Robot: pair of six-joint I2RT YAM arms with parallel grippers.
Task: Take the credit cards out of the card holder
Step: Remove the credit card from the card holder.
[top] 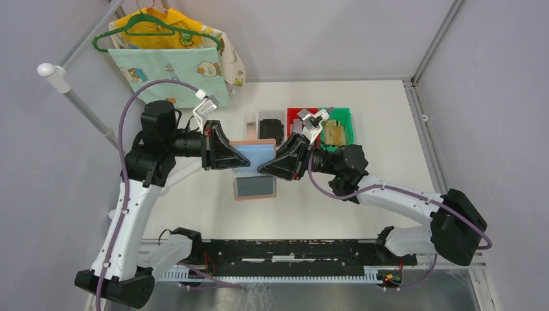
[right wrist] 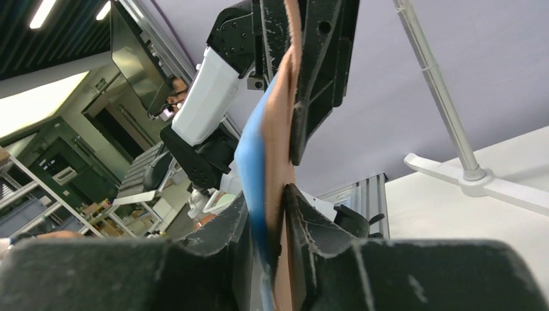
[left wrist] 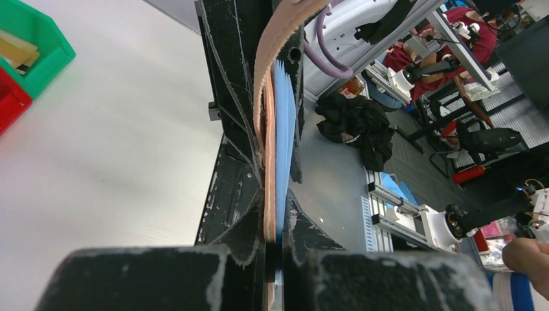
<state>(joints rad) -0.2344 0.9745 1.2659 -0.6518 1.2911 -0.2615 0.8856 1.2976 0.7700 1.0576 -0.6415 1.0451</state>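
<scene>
The card holder (top: pixel 255 188) is open, pinkish-tan outside and blue-grey inside, and hangs between both arms above the middle of the table. My left gripper (top: pixel 237 156) is shut on its left edge, and in the left wrist view the left gripper (left wrist: pixel 276 210) pinches the tan leather (left wrist: pixel 268 136) and blue lining together. My right gripper (top: pixel 265 168) grips the opposite edge. In the right wrist view the right gripper (right wrist: pixel 265 197) stands narrowly either side of the card holder (right wrist: pixel 280 129). I cannot tell the credit cards apart from the blue lining.
A black blocky item (top: pixel 270 128) sits behind the card holder. A red bin (top: pixel 299 114) and a green bin (top: pixel 343 118) with golden-tan items (top: pixel 334 133) stand at the back right. Clothes on a green hanger (top: pixel 169 46) hang at the back left beside a white pole (top: pixel 79 100).
</scene>
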